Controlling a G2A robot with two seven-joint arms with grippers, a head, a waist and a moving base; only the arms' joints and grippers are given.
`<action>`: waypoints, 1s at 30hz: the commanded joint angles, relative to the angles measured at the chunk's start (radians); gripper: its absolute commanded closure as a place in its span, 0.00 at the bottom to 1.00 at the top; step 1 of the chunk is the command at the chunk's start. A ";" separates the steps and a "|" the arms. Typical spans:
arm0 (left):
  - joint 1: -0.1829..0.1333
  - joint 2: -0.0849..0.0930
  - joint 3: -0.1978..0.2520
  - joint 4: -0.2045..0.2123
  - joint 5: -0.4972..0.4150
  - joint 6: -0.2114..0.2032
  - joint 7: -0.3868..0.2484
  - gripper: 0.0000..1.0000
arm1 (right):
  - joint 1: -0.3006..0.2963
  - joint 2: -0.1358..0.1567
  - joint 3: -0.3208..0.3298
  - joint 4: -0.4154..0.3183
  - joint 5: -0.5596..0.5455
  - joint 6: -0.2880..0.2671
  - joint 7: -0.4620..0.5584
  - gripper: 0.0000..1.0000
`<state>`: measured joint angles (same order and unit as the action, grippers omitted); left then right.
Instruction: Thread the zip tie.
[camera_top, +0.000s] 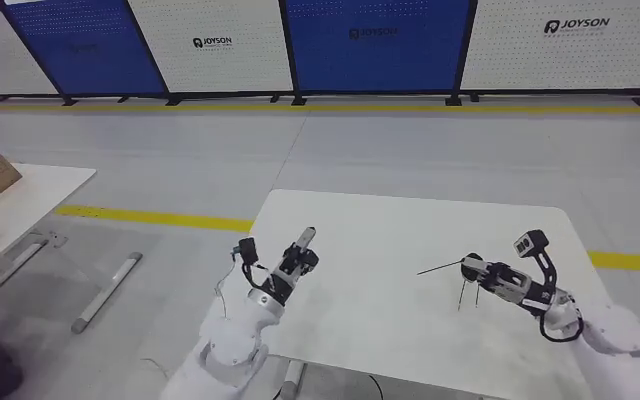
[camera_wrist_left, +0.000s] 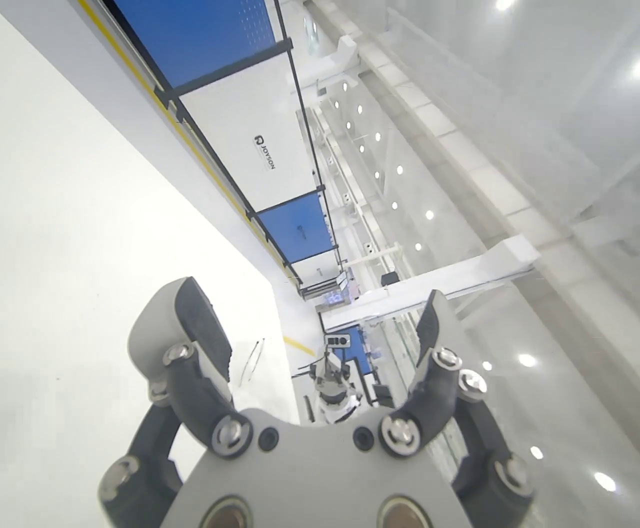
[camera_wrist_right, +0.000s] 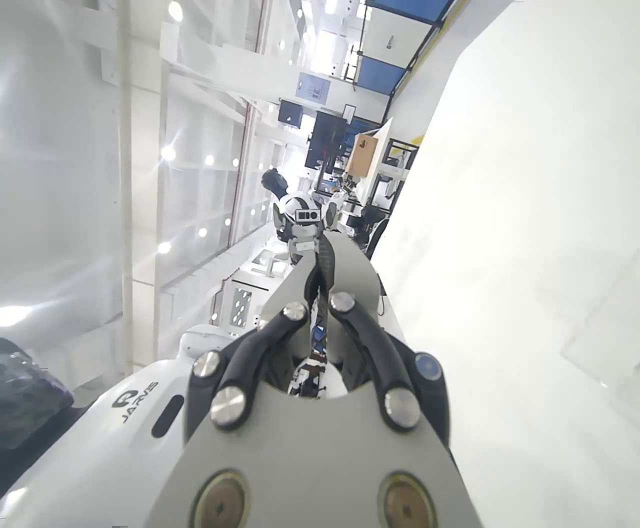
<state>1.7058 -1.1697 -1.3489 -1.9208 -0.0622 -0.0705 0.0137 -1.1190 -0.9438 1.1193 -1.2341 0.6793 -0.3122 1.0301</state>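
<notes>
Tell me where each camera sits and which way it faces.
Top view: above the arms, looking down on the table; shows the left gripper, and the right gripper holding the zip tie.
Left wrist view: on the left wrist, facing across the table; its open fingers show.
Right wrist view: on the right wrist, facing the opposite way; its shut fingers show.
Shared: each wrist view shows the other gripper far off.

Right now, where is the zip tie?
In the top view, the zip tie juts from the shut right pincer over the right side of the white table, its free end pointing toward the open left pincer.
</notes>
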 joint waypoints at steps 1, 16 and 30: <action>-0.001 0.000 0.000 0.002 0.004 0.000 0.004 0.00 | 0.000 0.000 0.000 0.000 0.002 -0.001 0.001 1.00; -0.015 -0.005 0.084 0.047 -0.031 -0.055 -0.141 0.00 | -0.051 -0.046 -0.034 -0.089 0.010 -0.028 -0.235 1.00; -0.121 -0.029 0.245 0.159 0.022 -0.073 -0.156 0.00 | -0.079 -0.092 -0.059 -0.053 -0.003 -0.028 -0.263 1.00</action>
<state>1.5847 -1.1985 -1.1037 -1.7621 -0.0398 -0.1429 -0.1424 -1.1980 -1.0362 1.0604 -1.2871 0.6762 -0.3400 0.7671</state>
